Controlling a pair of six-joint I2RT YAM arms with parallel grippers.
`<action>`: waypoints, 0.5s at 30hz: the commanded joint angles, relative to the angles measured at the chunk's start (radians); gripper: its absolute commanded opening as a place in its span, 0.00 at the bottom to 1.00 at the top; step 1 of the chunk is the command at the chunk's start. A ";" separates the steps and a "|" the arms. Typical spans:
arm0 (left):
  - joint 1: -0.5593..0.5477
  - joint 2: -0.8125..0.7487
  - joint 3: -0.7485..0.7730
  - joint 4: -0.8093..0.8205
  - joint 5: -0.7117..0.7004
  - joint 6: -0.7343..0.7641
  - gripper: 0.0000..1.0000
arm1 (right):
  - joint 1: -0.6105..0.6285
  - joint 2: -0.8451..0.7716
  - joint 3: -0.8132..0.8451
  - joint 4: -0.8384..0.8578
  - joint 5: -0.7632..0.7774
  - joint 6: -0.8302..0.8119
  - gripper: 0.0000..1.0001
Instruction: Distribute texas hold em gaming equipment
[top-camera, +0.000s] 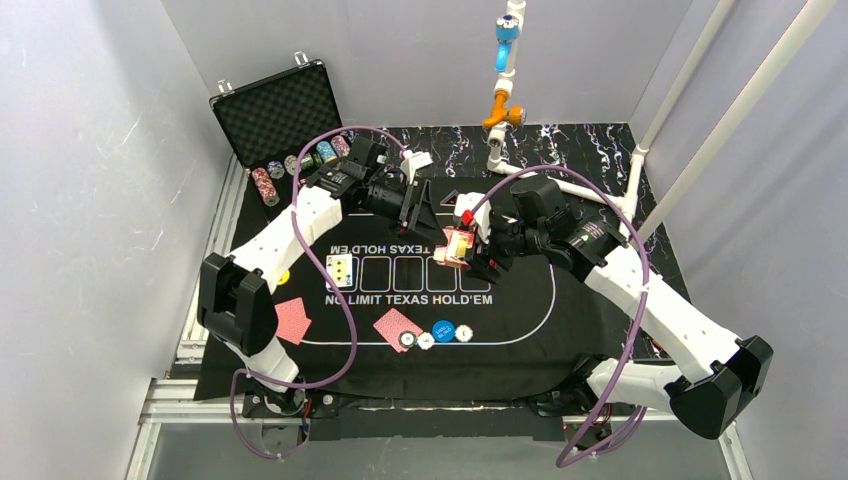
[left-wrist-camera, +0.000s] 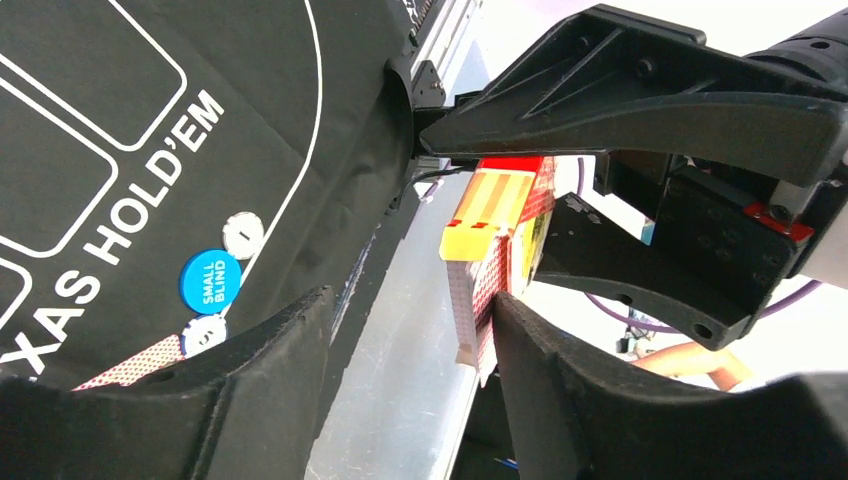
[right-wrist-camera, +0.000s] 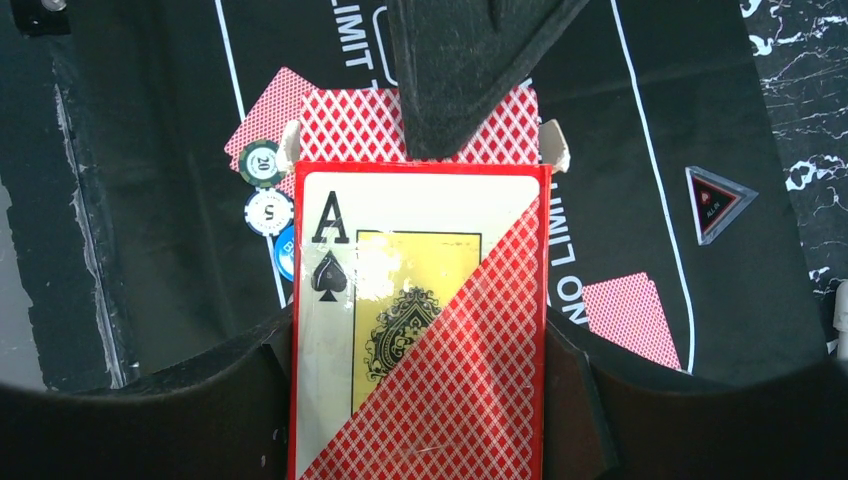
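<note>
Clamping the deck (right-wrist-camera: 420, 300) in mid-air over the mat (top-camera: 560, 300), the right pincer (right-wrist-camera: 420, 345) holds its box by the sides; the left pincer (left-wrist-camera: 410, 310) stands fairly wide, one finger (left-wrist-camera: 580, 390) beside the red-backed cards (left-wrist-camera: 472, 300) poking from its end.

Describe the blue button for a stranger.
Find the black mat printed TEXAS HOLD'EM. Below that lettering, on the white curved line, lies a row of round pieces. The blue button is the only blue one, marked SMALL BLIND.
</note>
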 joint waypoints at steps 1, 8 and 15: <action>0.030 -0.042 -0.008 -0.027 0.019 0.015 0.53 | 0.005 -0.027 0.056 0.058 -0.025 0.008 0.01; 0.058 -0.099 -0.011 0.000 0.054 0.034 0.47 | 0.005 -0.027 0.047 0.060 -0.026 0.007 0.01; 0.029 -0.143 -0.077 0.112 0.079 -0.051 0.70 | 0.005 -0.017 0.044 0.085 -0.017 0.027 0.01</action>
